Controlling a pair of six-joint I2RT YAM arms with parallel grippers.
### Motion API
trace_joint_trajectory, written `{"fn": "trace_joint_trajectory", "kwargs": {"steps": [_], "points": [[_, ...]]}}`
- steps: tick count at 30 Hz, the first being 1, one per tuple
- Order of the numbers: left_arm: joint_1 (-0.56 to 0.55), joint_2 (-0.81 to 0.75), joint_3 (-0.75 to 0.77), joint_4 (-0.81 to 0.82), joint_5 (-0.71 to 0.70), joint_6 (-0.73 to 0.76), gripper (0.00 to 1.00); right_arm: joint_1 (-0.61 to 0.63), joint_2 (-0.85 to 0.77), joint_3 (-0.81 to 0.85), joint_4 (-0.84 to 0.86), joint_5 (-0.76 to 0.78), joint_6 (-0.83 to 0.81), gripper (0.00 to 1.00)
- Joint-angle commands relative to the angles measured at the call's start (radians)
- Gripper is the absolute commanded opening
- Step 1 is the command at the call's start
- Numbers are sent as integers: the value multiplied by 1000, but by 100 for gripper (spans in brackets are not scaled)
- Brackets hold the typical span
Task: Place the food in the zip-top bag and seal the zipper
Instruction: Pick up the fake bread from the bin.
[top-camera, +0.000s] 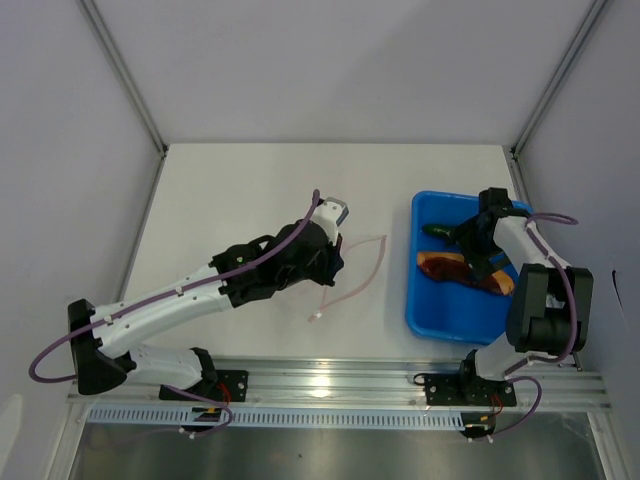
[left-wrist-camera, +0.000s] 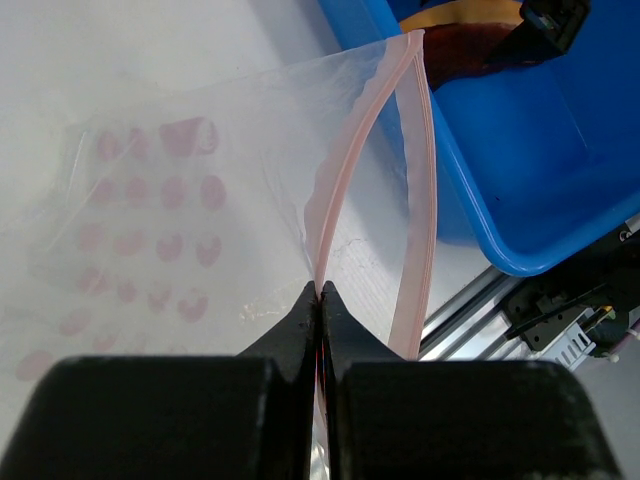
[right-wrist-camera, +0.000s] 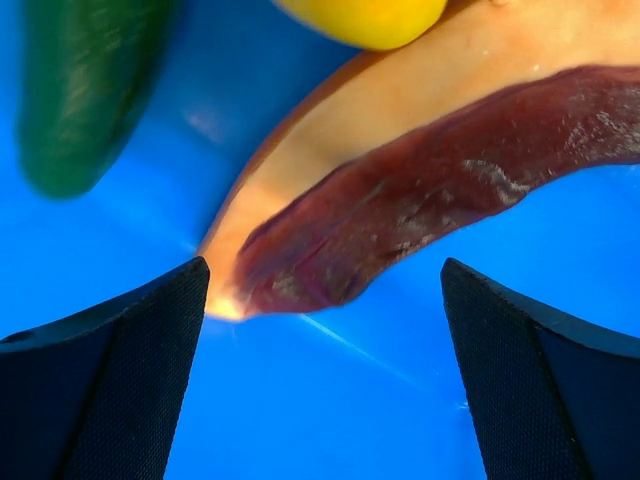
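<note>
right gripper (right-wrist-camera: 322, 266) spread, three foods (right-wrist-camera: 420, 200), one bag (left-wrist-camera: 150, 200)

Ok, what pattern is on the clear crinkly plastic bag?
The bag has pale pink dots; left wrist view.

No legible text or labels anywhere

Overhead view looks down on the table (top-camera: 250, 190); close wrist views share the blue tray (left-wrist-camera: 540, 180).
</note>
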Motion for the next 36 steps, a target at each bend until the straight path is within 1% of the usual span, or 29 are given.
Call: {"fn": "trace_joint_trajectory", "kwargs": {"steps": [1, 10, 14, 19, 24, 29, 36], "points": [[4, -1, 44, 6, 9, 25, 1, 13, 59, 33, 14, 37, 87, 99], [7, -9, 34, 8, 11, 33, 1, 84, 128, 64, 19, 110, 194, 99], [9, -10, 27, 14, 21, 31, 1, 84, 143, 67, 39, 121, 227, 100], [9, -12, 24, 19, 26, 31, 1, 125, 174, 70, 36, 121, 260, 100], [9, -19, 20, 20, 34, 34, 1, 147, 120, 53, 94, 141, 215, 99], [9, -16, 10, 28, 40, 33, 0, 156, 99, 70, 62, 191, 185, 99], [9, -15, 11, 29, 44, 31, 1, 147, 85, 56, 63, 182, 129, 99]]}}
